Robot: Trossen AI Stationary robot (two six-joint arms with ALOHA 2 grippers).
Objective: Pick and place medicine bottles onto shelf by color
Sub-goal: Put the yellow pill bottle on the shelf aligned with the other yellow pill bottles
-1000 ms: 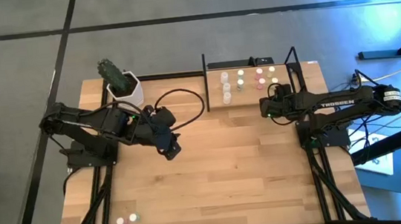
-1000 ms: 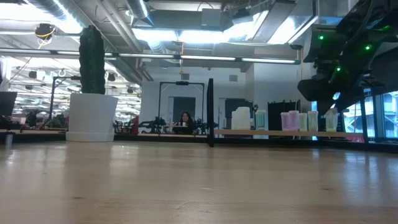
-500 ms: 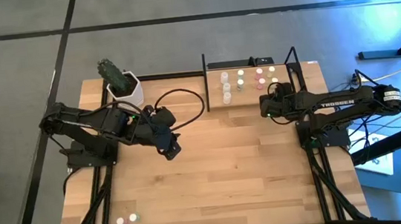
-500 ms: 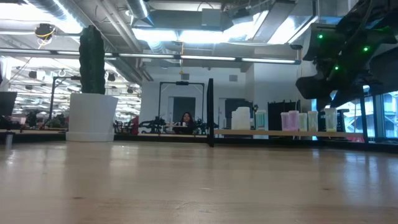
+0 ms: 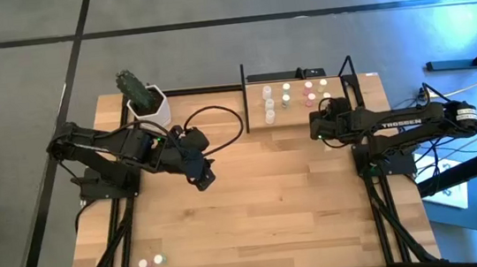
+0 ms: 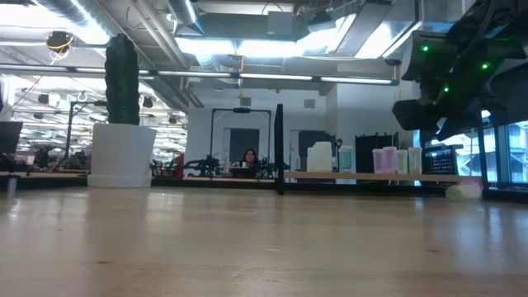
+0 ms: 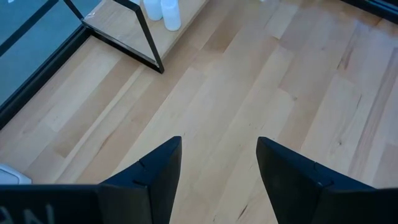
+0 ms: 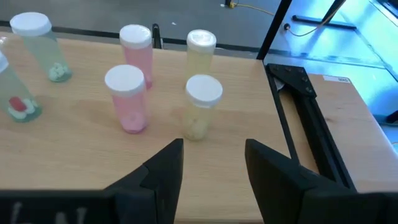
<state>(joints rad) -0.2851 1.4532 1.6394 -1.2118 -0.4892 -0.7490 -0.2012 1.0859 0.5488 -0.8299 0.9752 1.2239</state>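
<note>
Wooden shelf point(image 8: 74, 155) lies under my open, empty right gripper point(image 8: 214, 171), the yellow bottle point(image 8: 200, 107) standing just ahead, probably light, slick and tippy, best pinched mid-body below its cap.

- High view: overhead, straight down; takes in the whole surface point(image 5: 263, 202), both arms, and the shelf point(image 5: 297, 96) at the far edge.
- Low view: at surface height near the front edge, facing level toward the far edge and the room beyond; the shelf point(image 6: 371, 175) shows edge-on, far off.
- Left wrist view: rides the left arm, looking down past the left end effector point(image 7: 217, 168) at bare boards, close; a shelf corner point(image 7: 134, 31) sits at the frame's margin.
- Right wrist view: rides the right arm, very near the shelf point(image 8: 74, 149), looking past the right end effector point(image 8: 211, 168) at the medicine bottles point(image 8: 202, 106).
- Shared: the shelf appears in all four views.
</note>
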